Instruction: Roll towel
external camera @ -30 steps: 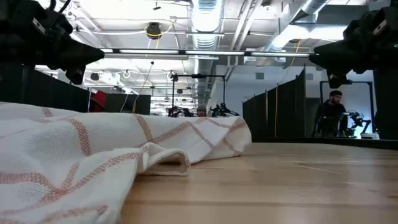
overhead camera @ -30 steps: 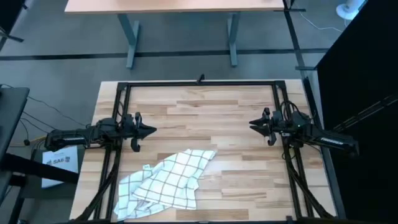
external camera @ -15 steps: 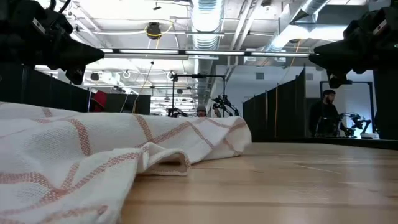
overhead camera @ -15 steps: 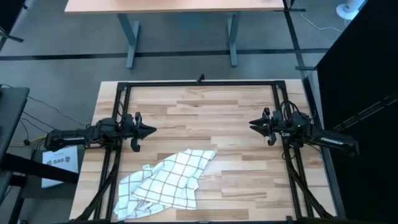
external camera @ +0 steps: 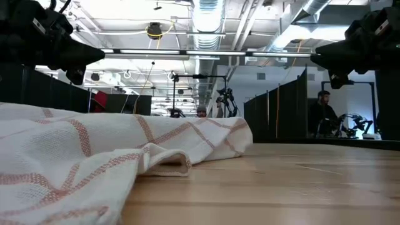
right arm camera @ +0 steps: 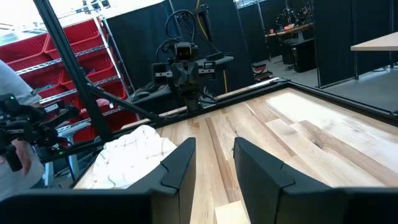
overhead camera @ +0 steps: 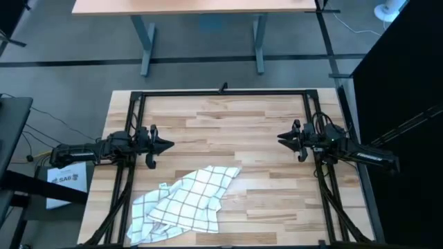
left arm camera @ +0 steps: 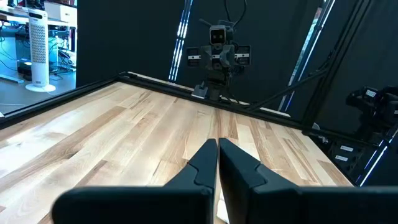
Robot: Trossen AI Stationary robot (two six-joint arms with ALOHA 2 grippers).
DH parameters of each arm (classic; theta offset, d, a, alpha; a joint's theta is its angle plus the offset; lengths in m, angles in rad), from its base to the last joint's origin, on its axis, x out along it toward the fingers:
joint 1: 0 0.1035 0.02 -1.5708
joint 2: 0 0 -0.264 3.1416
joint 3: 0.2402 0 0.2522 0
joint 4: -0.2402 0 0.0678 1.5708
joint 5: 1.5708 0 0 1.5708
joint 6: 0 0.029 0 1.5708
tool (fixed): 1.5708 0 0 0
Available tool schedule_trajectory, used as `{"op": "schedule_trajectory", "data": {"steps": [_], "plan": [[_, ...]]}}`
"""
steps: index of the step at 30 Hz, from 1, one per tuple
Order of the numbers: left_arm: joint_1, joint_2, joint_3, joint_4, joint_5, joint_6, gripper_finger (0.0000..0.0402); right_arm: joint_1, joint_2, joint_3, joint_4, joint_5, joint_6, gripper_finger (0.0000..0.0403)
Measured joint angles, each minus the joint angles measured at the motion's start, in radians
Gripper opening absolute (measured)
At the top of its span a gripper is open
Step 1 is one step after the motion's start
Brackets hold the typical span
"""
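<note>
Lying crumpled on the table (overhead camera: 263, 131) near its front-left corner, the towel (overhead camera: 185, 204) is unrolled, w/ neither gripper touching it. Left gripper (overhead camera: 168, 145) hangs above the table's left side, fingers pressed together, holding nothing. Right gripper (overhead camera: 281, 137) hangs opposite over the right side, fingers apart & empty.

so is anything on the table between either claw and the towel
Nothing visible. The towel lies crumpled near the table's front left. Only bare wood separates it from the left claw, shut and empty, and the right claw, open and empty.
</note>
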Motion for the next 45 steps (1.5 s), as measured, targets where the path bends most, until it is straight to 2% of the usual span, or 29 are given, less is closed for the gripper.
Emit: {"op": "schedule_trajectory", "data": {"steps": [24, 29, 33, 36, 41, 45], "plan": [[0.001, 0.000, -0.002, 0.038, -0.009, 0.021, 0.0000, 0.000, 0.000, 0.000, 0.000, 0.000, 0.000, 0.0098], [0.018, 0.002, 0.047, 0.031, -0.035, 0.000, 0.0000, 0.000, 0.000, 0.000, 0.000, 0.000, -0.001, 0.0098], [0.021, 0.031, 0.191, -0.055, -0.040, 0.048, 0.0008, -0.001, 0.000, 0.000, 0.000, 0.000, -0.001, 0.0098], [0.020, 0.111, 0.349, -0.173, -0.028, 0.075, 0.0028, -0.001, 0.000, 0.000, 0.000, 0.000, -0.001, 0.0098], [-0.006, 0.328, 0.635, -0.378, 0.129, 0.133, 0.0080, -0.005, 0.000, 0.000, 0.016, 0.000, 0.011, 0.0098], [-0.076, 0.545, 0.863, -0.647, 0.220, 0.189, 0.0119, -0.006, 0.000, 0.000, 0.066, 0.000, 0.136, 0.0098]]}}
